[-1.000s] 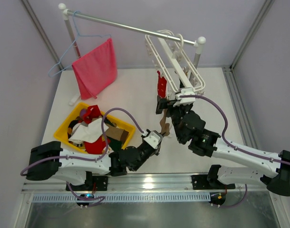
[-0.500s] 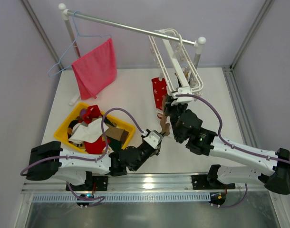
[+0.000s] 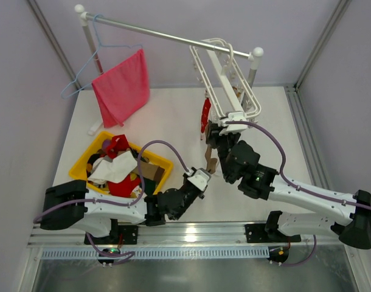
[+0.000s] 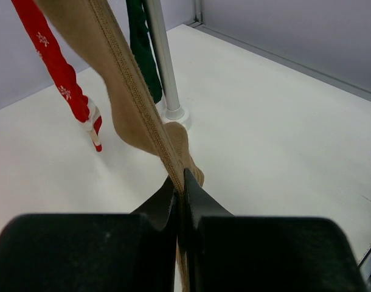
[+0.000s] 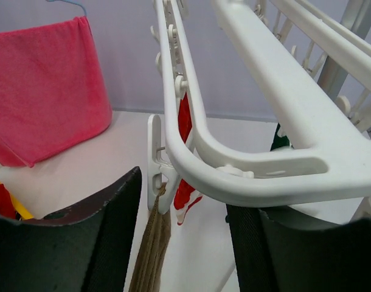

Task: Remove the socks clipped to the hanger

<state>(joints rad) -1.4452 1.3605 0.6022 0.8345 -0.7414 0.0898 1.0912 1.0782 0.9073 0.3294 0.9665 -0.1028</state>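
Note:
The white hanger (image 3: 229, 78) hangs by its hook from the rail, and its near corner (image 5: 252, 176) fills the right wrist view. A corner clip (image 5: 155, 159) holds the top of a tan sock (image 5: 150, 249). My right gripper (image 5: 185, 204) stands open, one finger on each side of that clip and sock, just under the frame. The tan sock (image 4: 134, 103) runs down to my left gripper (image 4: 180, 182), which is shut on its lower end. A red sock (image 4: 56, 72) with white toe and a dark green sock (image 4: 143, 52) hang behind. From above, the red sock (image 3: 205, 113) shows edge-on.
A yellow basket (image 3: 82, 159) full of loose socks sits at the left. A pink-red cloth (image 3: 121, 86) hangs on a light-blue wire hanger (image 3: 91, 53) from the metal rail (image 3: 155, 34). The rack's upright pole (image 4: 161, 67) and its foot stand just behind the socks.
The hanger has hardly moved and the red sock has turned from face-on to edge-on. My right gripper is still at the corner clip. My left gripper still holds the tan sock.

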